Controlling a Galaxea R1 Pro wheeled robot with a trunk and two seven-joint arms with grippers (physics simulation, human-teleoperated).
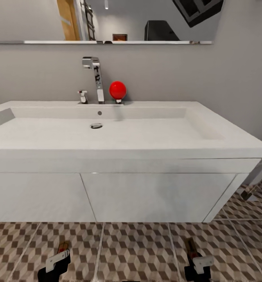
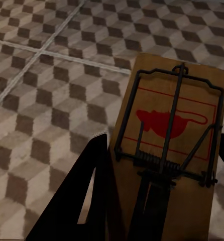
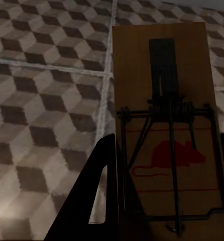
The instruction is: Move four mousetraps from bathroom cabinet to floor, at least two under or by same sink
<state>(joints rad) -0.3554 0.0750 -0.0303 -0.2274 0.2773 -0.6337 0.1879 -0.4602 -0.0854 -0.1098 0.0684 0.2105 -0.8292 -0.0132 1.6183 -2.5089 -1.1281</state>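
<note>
Facing the white sink [image 1: 127,133] head-on, grippers well above the cube-patterned bathroom floor [image 1: 139,250], each arm carrying a mousetrap.

At left: left claw [image 1: 57,261] clamped on a mousetrap [image 2: 172,135], board pinched between the dark jaws, spring bar and red mouse print facing the wrist camera, tiles well below.

At right: right claw [image 1: 197,263] likewise gripping a second mousetrap [image 3: 164,130], board jutting forward past the fingertips over a grout line.

Step in hand, by judgement: the approach to the sink, with both traps poised just ahead of the white cabinet front under the basin. Next move likely calls for lowering each board flat to the tiles, close beside the sink, then opening the jaws gently to avoid tipping or springing a trap.
</note>
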